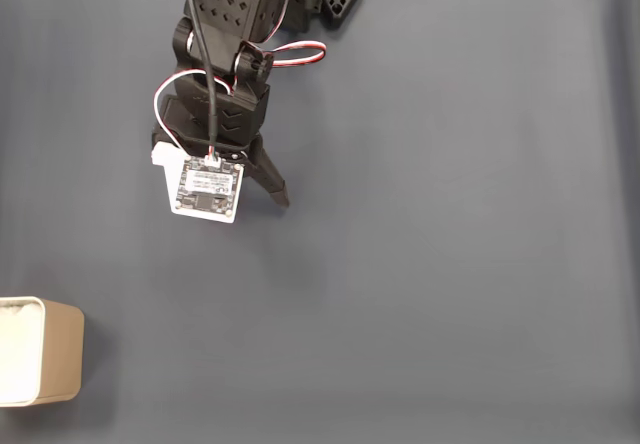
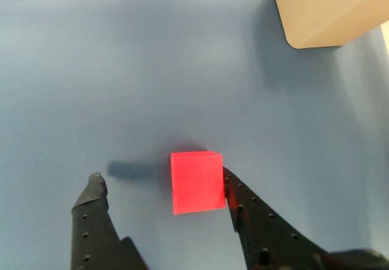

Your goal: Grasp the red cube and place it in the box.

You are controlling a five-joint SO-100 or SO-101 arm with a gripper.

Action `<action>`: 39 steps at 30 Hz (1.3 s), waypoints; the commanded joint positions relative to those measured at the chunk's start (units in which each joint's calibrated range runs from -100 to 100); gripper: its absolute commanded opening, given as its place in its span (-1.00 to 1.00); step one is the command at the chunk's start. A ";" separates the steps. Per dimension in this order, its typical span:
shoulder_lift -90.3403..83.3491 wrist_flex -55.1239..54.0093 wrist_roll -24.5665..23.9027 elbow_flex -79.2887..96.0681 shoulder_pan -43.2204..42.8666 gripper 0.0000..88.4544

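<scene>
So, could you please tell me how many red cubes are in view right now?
1. The red cube sits on the blue mat in the wrist view, between the open hand's fingers, touching the right one. In the fixed view the arm covers that spot, so nothing more can be confirmed there.

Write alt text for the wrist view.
A red cube sits on a blue-grey surface between the open black end effector fingers, its right side against one finger. A beige box corner shows at upper right.
</scene>
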 commanded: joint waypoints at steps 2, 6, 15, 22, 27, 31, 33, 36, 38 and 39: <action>-2.00 -0.36 -0.49 -0.22 -0.75 -0.06; -2.00 -0.36 -0.49 -0.04 -0.75 -0.06; -2.26 -0.36 -0.78 -0.04 -0.68 -0.21; -3.04 -0.28 -1.27 -0.04 -0.97 -0.77; -3.56 1.20 -1.12 -0.40 -1.39 -1.00; -4.26 2.02 -1.17 -0.40 -1.54 -1.00; -4.60 2.84 -1.17 -0.68 -1.68 -1.00; -5.21 3.41 -1.22 -0.68 -1.89 -1.00; -5.64 3.90 -1.27 -0.77 -2.03 -1.00; -5.90 4.40 -1.22 -0.86 -2.03 -1.00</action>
